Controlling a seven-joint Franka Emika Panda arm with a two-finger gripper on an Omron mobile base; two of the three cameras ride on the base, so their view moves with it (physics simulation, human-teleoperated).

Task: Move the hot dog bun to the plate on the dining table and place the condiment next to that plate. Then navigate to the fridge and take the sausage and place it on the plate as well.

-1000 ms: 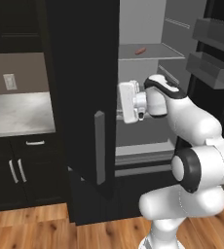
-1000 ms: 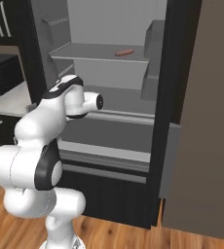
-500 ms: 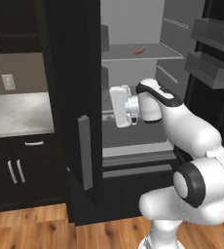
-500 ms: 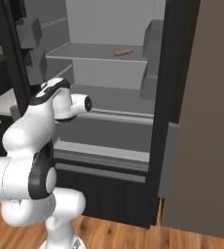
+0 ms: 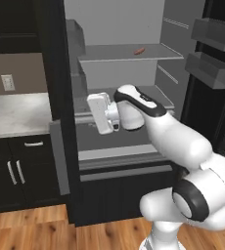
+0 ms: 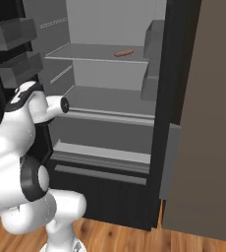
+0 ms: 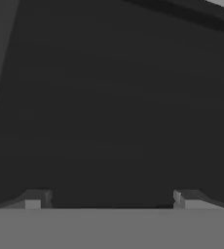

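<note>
The black fridge (image 5: 56, 73) stands with both doors open, its light grey shelves showing. A slim reddish-pink sausage (image 5: 139, 50) (image 6: 124, 53) lies alone on the upper shelf. My gripper (image 5: 92, 117) is well below and left of the sausage, at the inner side of the left door. In the hand view the gripper (image 7: 111, 199) is open, its fingertips (image 7: 36, 198) far apart with nothing between them, facing a dark surface close up. The hot dog bun, plate, dining table and condiment are out of view.
The left door's grey handle (image 5: 60, 156) sticks out to the left. Door bins (image 5: 210, 49) hang on the right door. A marble counter (image 5: 14, 112) over black cabinets lies left of the fridge. Wood floor runs below.
The fridge's left door has swung further open to the left, and my hand has moved left along with it. The gripper stayed open.
</note>
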